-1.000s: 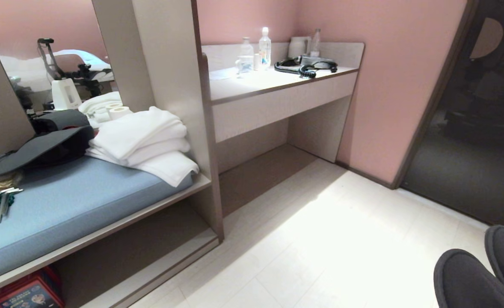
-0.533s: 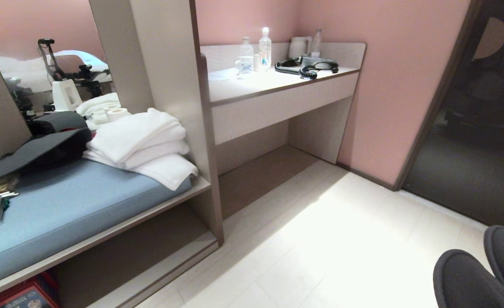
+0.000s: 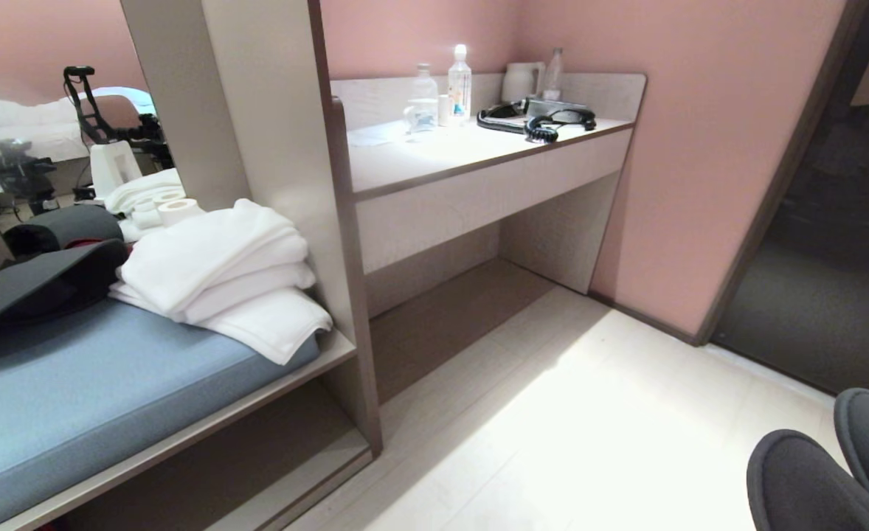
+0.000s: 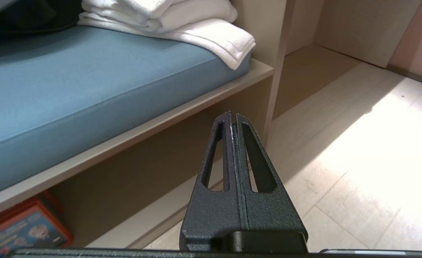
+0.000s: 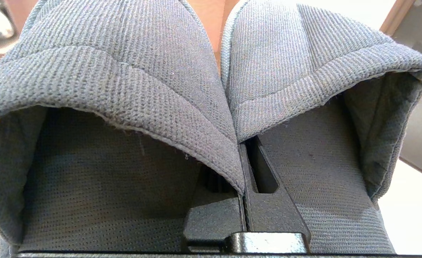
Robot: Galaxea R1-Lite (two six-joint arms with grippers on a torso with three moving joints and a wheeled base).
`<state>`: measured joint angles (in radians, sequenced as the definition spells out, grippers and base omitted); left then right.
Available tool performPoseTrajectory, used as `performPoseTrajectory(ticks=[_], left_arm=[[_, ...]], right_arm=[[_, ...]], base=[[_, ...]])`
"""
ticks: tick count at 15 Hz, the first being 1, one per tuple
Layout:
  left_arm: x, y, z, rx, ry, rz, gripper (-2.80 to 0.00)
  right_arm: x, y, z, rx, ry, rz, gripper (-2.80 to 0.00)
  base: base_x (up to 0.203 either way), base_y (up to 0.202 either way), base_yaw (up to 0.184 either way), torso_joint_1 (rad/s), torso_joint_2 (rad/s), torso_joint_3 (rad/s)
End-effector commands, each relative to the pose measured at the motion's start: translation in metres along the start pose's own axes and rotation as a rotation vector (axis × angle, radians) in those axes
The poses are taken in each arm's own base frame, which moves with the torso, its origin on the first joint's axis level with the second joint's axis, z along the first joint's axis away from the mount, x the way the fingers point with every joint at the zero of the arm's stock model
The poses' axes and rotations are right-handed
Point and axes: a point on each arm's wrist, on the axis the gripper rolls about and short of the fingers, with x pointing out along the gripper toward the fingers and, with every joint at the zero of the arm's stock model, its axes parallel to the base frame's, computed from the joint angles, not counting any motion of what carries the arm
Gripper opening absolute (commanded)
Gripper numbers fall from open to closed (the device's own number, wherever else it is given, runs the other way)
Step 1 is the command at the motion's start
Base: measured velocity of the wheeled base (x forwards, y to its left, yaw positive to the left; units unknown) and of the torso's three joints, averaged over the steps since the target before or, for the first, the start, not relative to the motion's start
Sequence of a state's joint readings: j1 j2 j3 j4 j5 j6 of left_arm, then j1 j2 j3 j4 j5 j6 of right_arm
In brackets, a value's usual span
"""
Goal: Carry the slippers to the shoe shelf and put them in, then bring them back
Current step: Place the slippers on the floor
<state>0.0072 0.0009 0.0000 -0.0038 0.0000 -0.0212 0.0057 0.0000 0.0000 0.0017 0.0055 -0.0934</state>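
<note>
Two dark grey slippers (image 3: 803, 479) hang side by side at the lower right of the head view, above the pale floor. In the right wrist view my right gripper (image 5: 245, 168) is shut on the slippers (image 5: 125, 79), pinching their adjoining inner edges; its fingertips are hidden under the fabric. The shoe shelf (image 3: 309, 483) is the low taupe cubby under the blue-cushioned bench, with a pale base board and an upright divider. My left gripper (image 4: 232, 116) is shut and empty, hanging in front of the shoe shelf (image 4: 153, 218).
Folded white towels (image 3: 220, 273) and dark clothing (image 3: 29, 280) lie on the blue cushion (image 3: 110, 383). A taupe desk (image 3: 479, 162) with bottles and a black corded phone stands behind. A red box (image 4: 21, 229) sits under the bench. A dark doorway (image 3: 825, 295) is at right.
The whole head view has shifted: the bench and towels slid left and lower, the desk slightly right. The slippers stay in the same corner of the picture, still gripped.
</note>
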Motion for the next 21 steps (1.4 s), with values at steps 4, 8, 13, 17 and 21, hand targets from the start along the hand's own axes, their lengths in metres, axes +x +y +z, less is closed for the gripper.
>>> performPoseTrajectory(ticks=[4, 8, 13, 17, 21], left_arm=[[0.0001, 0.0000, 0.0001, 0.000, 0.000, 0.000, -2.80], [0.0001, 0.0000, 0.0001, 0.001, 0.000, 0.000, -2.80], [0.0001, 0.0000, 0.0001, 0.001, 0.000, -0.001, -2.80], [0.0001, 0.0000, -0.0001, 0.001, 0.001, 0.000, -2.80], [0.0001, 0.0000, -0.0001, 0.001, 0.001, 0.000, -2.80]], right_arm=[[0.0001, 0.0000, 0.0001, -0.003, 0.001, 0.001, -2.80], [0.0001, 0.0000, 0.0001, 0.007, 0.001, 0.003, -2.80], [0.0001, 0.0000, 0.0001, 0.007, 0.001, 0.003, -2.80], [0.0001, 0.0000, 0.0001, 0.006, 0.001, 0.003, -2.80], [0.0001, 0.0000, 0.0001, 0.006, 0.001, 0.003, -2.80]], base=[[0.183, 0.000, 0.000, 0.005, 0.00, 0.000], [0.015, 0.000, 0.001, 0.003, 0.00, -0.001], [0.000, 0.000, 0.000, 0.001, 0.00, -0.065], [0.000, 0.000, 0.000, 0.003, 0.00, -0.190], [0.000, 0.000, 0.000, 0.002, 0.01, -0.200]])
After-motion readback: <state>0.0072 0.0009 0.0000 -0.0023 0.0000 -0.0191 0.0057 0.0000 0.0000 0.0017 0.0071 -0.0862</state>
